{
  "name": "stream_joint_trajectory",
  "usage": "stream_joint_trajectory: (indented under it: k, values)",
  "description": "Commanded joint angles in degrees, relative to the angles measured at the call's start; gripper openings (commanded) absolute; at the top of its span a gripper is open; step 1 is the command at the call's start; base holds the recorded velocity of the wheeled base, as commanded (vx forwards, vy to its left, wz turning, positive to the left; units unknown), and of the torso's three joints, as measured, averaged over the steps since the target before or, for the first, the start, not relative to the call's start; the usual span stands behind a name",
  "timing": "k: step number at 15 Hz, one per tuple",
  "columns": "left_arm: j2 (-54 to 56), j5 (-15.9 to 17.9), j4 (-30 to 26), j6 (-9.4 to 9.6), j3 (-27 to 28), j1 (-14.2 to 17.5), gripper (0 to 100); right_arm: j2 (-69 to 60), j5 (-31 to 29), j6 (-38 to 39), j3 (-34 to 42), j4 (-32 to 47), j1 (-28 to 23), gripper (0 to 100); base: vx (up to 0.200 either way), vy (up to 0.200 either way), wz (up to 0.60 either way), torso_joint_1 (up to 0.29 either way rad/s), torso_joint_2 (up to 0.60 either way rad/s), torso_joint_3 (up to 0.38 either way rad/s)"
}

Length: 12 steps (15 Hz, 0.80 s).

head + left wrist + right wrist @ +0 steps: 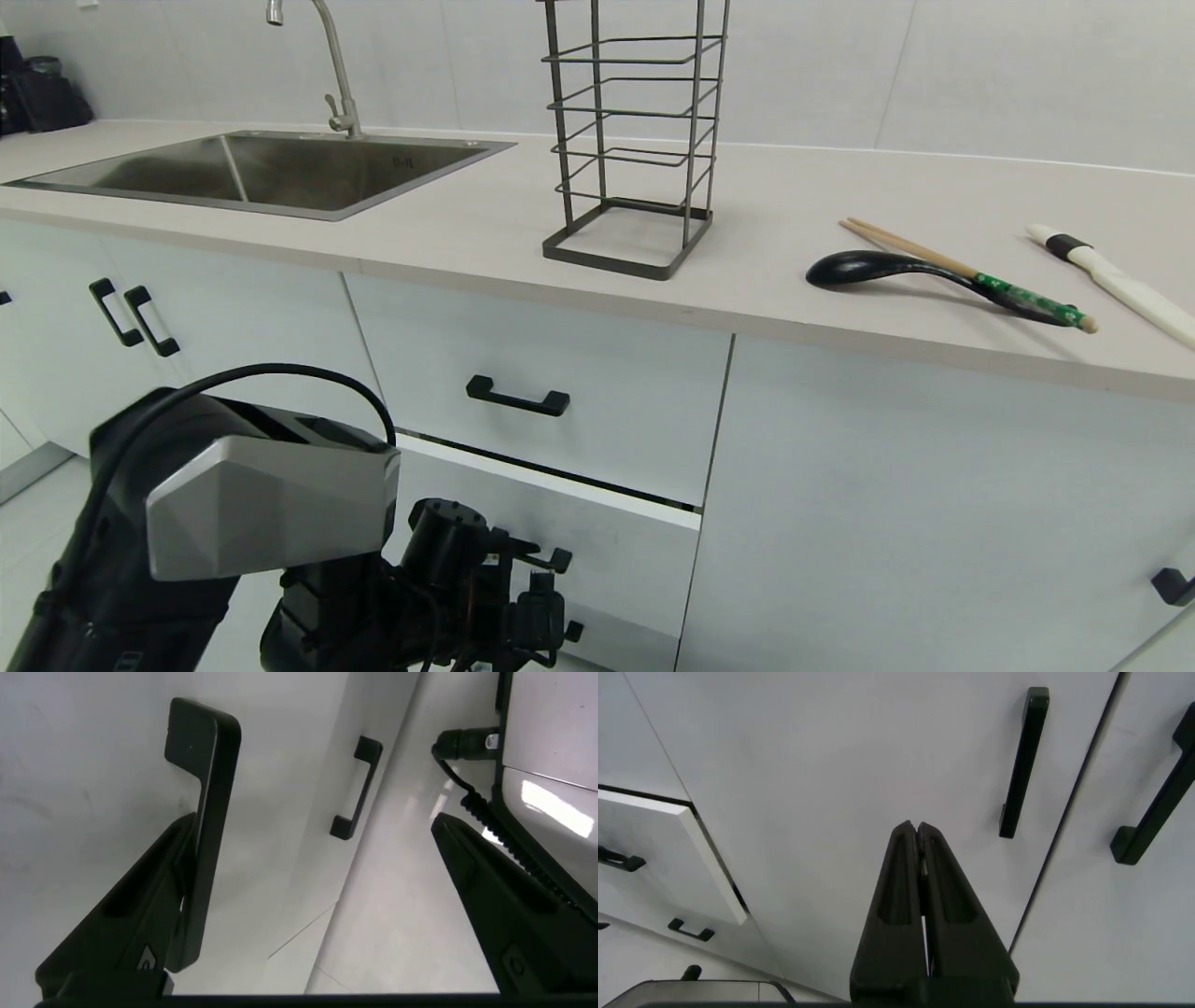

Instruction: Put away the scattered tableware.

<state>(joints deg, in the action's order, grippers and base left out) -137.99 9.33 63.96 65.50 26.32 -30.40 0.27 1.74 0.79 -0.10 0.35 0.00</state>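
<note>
On the counter's right part lie a black spoon (864, 269), a pair of wooden chopsticks (966, 274) with green ends resting across its handle, and a white utensil with a black band (1116, 283). My left gripper (534, 599) hangs low in front of the lower drawer (597, 537), which stands slightly pulled out. In the left wrist view that gripper (313, 835) is open, with a black handle (201, 831) just inside one of its fingers (126, 919). My right gripper (920, 840) is shut on nothing and faces white cabinet doors.
A tall wire rack (635, 140) stands mid-counter. A steel sink (271, 173) with a faucet (331, 65) is at the back left. The upper drawer has a black handle (518, 397). Cabinet doors at left carry two handles (135, 317).
</note>
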Motion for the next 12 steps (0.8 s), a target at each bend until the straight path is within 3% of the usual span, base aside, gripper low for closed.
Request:
stream_joint_trajectory:
  k: [1,5,8,10,12]
  values:
    - [0.0,0.0,0.2,-0.11,0.0,-0.2,100,0.1,0.0,0.0,0.0,0.0,0.0,0,0.0,0.0,0.0,0.0,0.0,0.0]
    - [3.4,0.0,0.1,0.07,-1.4,-0.3,100,0.1,0.0,0.0,0.0,0.0,0.0,0,0.0,0.0,0.0,0.0,0.0,0.0]
    - [9.5,-0.3,0.4,0.33,-10.6,-0.7,100,0.1,0.0,0.0,0.0,0.0,0.0,0,0.0,0.0,0.0,0.0,0.0,0.0]
    - [12.0,-0.3,1.0,0.42,-13.0,-0.7,100,0.1,0.0,0.0,0.0,0.0,0.0,0,0.0,0.0,0.0,0.0,0.0,0.0]
    - [21.0,-0.6,1.7,-0.11,-17.7,-3.1,100,0.1,0.0,0.0,0.0,0.0,0.0,0,0.0,0.0,0.0,0.0,0.0,0.0]
